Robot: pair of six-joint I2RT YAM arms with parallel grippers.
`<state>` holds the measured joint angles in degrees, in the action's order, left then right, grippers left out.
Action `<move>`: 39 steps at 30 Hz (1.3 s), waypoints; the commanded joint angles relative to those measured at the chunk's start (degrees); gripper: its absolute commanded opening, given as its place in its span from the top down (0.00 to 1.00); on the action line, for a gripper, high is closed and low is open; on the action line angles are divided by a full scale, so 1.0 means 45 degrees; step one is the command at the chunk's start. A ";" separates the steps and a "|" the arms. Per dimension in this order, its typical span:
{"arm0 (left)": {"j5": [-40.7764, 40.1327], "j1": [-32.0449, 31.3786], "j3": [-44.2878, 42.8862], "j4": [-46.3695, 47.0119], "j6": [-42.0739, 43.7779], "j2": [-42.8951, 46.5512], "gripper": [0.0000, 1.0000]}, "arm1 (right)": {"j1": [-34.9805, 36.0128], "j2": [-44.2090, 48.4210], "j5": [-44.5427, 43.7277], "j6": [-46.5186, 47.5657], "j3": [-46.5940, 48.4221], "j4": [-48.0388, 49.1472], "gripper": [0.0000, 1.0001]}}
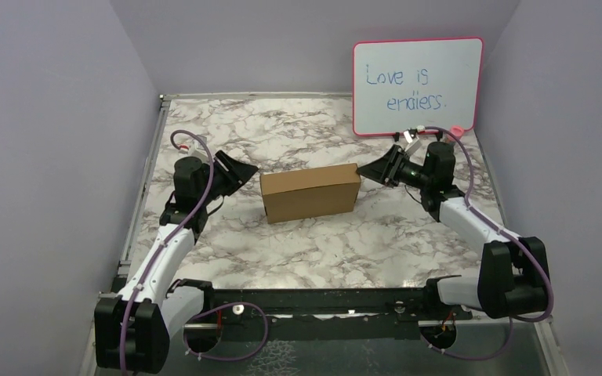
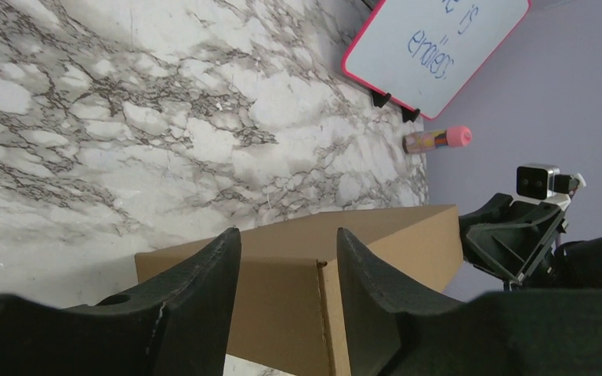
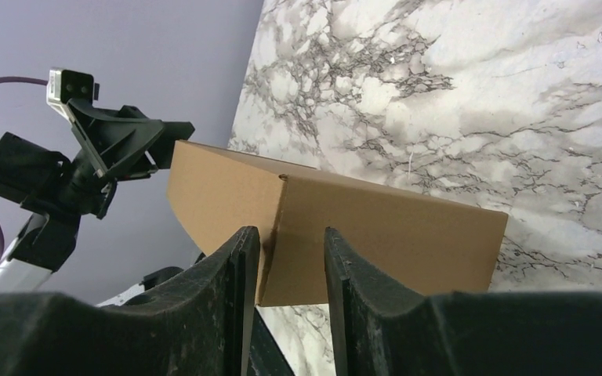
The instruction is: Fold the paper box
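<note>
Closest overhead sit the arm bases (image 1: 137,321); beyond, the closed box (image 1: 310,192) rests mid-table (image 1: 321,251), left gripper (image 1: 244,168) just beside one end and right gripper (image 1: 364,171) touching the other.

Left wrist: fingers parted, holding nothing.

Right wrist: fingers apart astride a box corner; pinching or not, I cannot tell.

Uneven pushing could skid the box or buckle a flap.

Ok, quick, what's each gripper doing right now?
Left gripper: open, at one end of the paper box, holding nothing.
Right gripper: open, at the other end, no grip seen.
</note>
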<state>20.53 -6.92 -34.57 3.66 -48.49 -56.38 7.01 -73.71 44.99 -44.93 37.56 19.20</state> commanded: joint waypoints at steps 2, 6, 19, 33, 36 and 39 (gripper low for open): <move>0.1231 -0.0198 0.0433 0.0535 -0.0217 -0.0206 0.50 | -0.0089 -0.0506 0.0484 0.0396 -0.0215 0.0009 0.62; 0.1365 -0.0319 0.0708 0.0572 -0.0215 -0.0132 0.50 | -0.0079 -0.0525 0.0365 0.0832 -0.0470 -0.0295 0.65; -0.0279 -0.0349 -0.2113 -0.3397 0.5431 0.0719 0.41 | -0.0087 0.1201 -0.0777 0.4107 0.1359 -0.3451 0.32; 0.0824 -0.2093 -0.4813 -0.5350 0.9163 0.0681 0.01 | -0.0079 0.3797 -0.1262 0.5227 0.1247 -0.4214 0.09; 0.0197 -0.3334 -0.5109 -0.5625 1.0054 0.0606 0.01 | -0.0086 0.4543 -0.1678 0.5560 0.1221 -0.4764 0.08; 0.0497 -0.4136 -0.5525 -0.6036 1.0706 0.0137 0.01 | -0.0090 0.5185 -0.2028 0.5869 0.1206 -0.5218 0.08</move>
<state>22.50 -21.63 -55.55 -20.62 -7.05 -54.22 7.01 -53.43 39.68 -21.80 42.70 0.03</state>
